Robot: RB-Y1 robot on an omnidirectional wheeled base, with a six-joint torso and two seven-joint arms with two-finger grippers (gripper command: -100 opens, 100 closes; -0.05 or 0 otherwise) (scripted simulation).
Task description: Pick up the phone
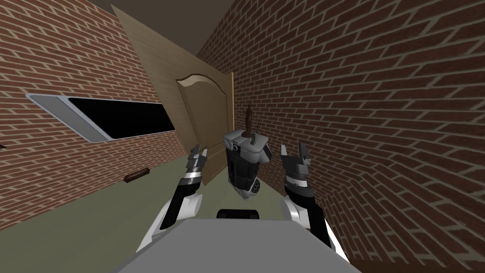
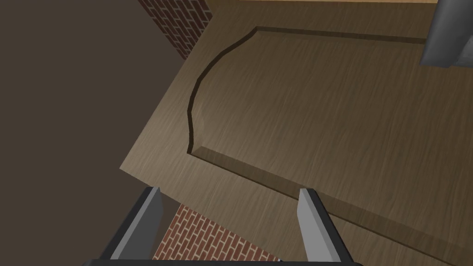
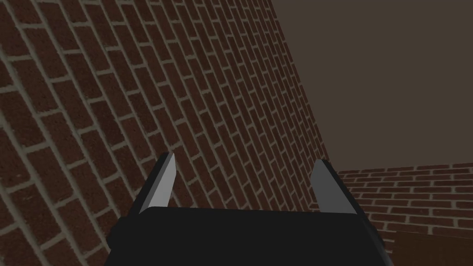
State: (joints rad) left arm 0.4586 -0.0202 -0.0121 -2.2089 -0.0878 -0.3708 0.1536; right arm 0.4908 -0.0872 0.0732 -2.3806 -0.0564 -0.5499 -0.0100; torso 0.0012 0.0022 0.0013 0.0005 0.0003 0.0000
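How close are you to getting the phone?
Nothing is done yet. My left gripper and right gripper are both empty, fingers open, raised in front of me. In hand: I'm facing a grey-topped stand by the wooden door. A small grey thing beside a brown figurine on it may be the phone. Left to do: get closer, reach, shut the fingers on it, lift.

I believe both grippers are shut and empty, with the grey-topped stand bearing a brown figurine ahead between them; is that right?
No: both are open, as the wrist views show the left gripper and right gripper with fingers wide apart, empty. The grey-topped stand and brown figurine are ahead between them.
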